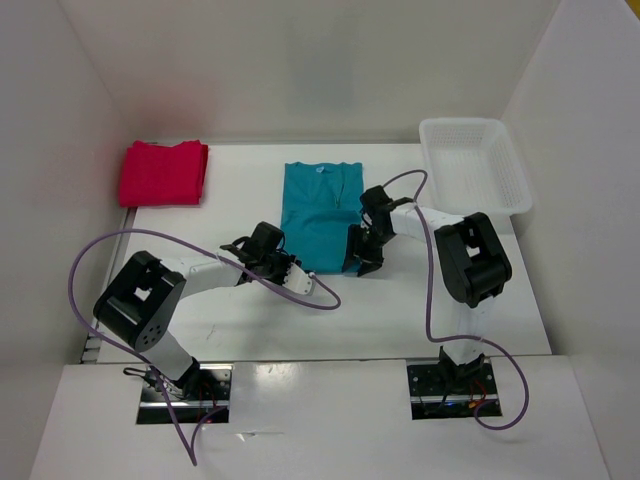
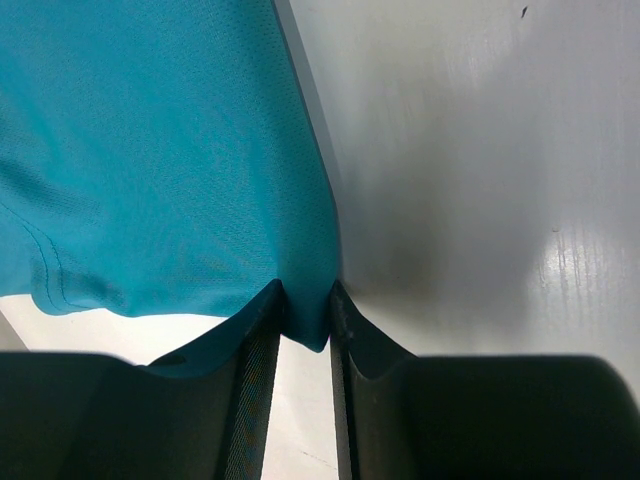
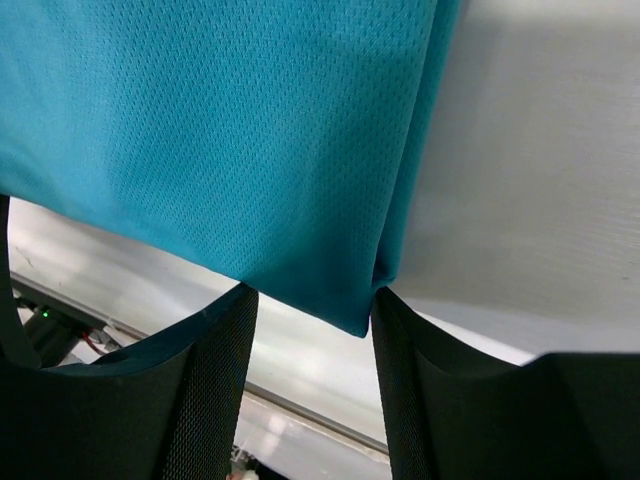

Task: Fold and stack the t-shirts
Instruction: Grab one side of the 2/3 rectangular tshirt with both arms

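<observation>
The teal-blue t-shirt [image 1: 318,215] lies folded into a long strip mid-table, collar at the far end. My left gripper [image 1: 296,272] is at its near left corner. In the left wrist view [image 2: 307,300] the jaws are part open around the corner of the teal cloth [image 2: 160,150]. My right gripper [image 1: 362,262] is at the near right corner. In the right wrist view [image 3: 312,300] the jaws stand apart with the teal corner [image 3: 230,120] between them, touching the right finger [image 3: 395,330]. A folded red-pink pile [image 1: 163,172] lies at the back left; I cannot tell if it is one shirt or two.
A white lattice basket [image 1: 475,165] stands at the back right, near the right arm's elbow. White walls enclose the table [image 1: 420,300] on the left, back and right. Purple cables loop from both arms over the near part of the table.
</observation>
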